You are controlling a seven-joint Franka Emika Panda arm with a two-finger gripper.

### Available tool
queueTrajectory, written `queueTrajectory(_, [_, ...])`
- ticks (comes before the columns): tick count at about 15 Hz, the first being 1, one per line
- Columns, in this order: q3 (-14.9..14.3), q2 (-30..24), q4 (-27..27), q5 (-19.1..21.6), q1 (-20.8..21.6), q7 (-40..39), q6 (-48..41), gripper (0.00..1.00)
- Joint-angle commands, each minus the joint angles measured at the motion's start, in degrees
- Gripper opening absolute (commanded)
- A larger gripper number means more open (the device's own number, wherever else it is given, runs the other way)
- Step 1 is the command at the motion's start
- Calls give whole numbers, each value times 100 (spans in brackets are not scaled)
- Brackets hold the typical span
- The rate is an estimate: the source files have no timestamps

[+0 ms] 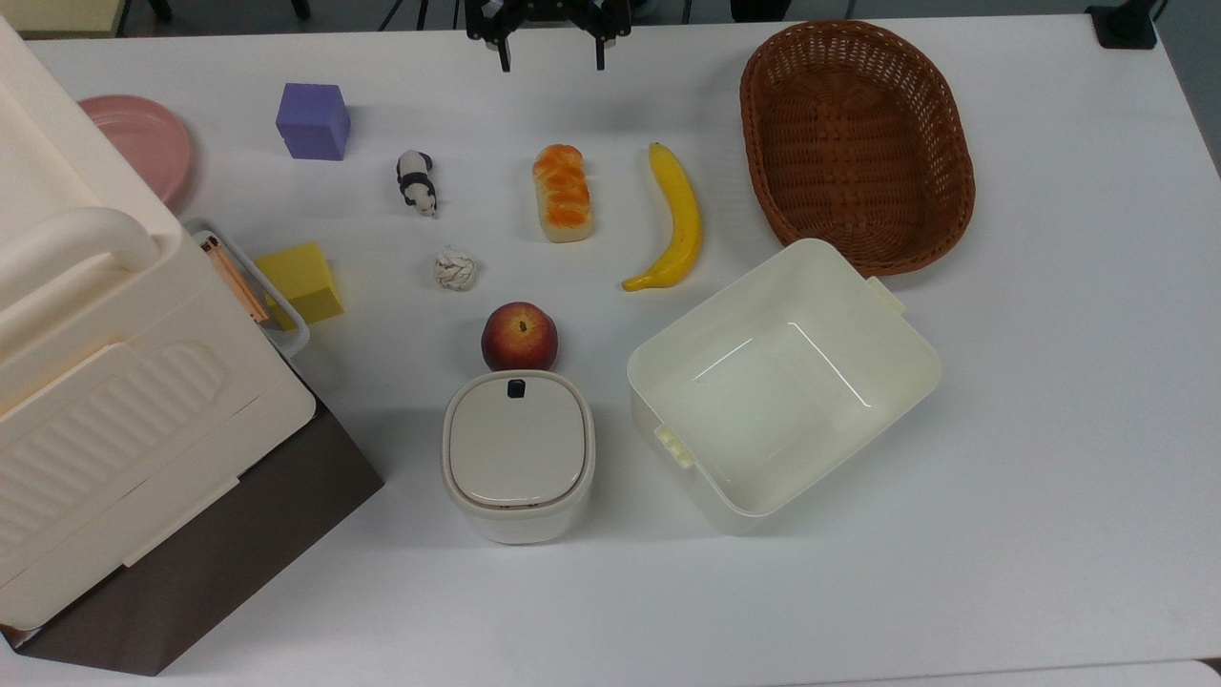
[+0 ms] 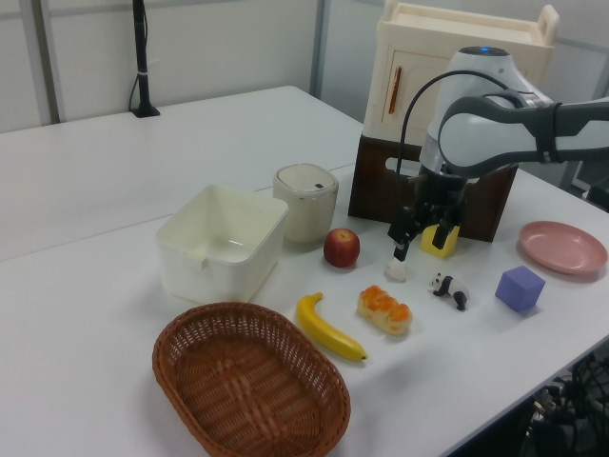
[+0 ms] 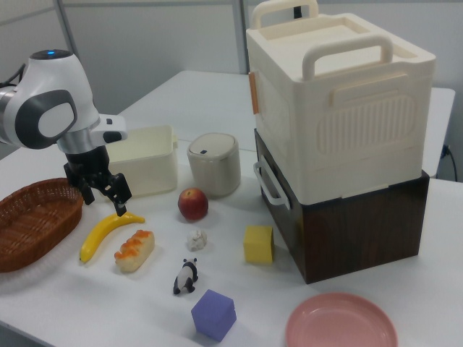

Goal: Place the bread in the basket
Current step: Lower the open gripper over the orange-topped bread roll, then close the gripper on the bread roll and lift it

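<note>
Gripper (image 1: 551,55) is empty, fingers spread, pointing down above the table (image 1: 1049,382). Bread (image 1: 563,193) lies flat on the table below it, in line with the gap between the fingers in the top view, so this looks like a pre-grasp approach. Banana (image 1: 675,218) lies just beside the bread on the basket side. Basket (image 1: 857,143) sits empty past the banana.

The white arm reaches in with its wrist bent downward, the dark hand (image 1: 551,52) pointing at the worktop (image 1: 1049,382). Its two fingers (image 3: 118,196) are spread apart, holding nothing.
</note>
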Motion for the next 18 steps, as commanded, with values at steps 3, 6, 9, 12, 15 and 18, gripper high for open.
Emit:
queueTrajectory(3, [209,802,295,-472,84,659,-20,100])
queueTrajectory(6, [271,1040,295,-543,84,783,392,100])
queueTrajectory(9, [280,1268,295,-973,84,791,498,100])
queueTrajectory(12, [280,1400,286,-1027,49,748,788,100])
queueTrajectory(15, [280,1628,268,-1176,5,730,1096,100])
queueTrajectory(18, [280,1805,268,-1176,-4,721,1193,100])
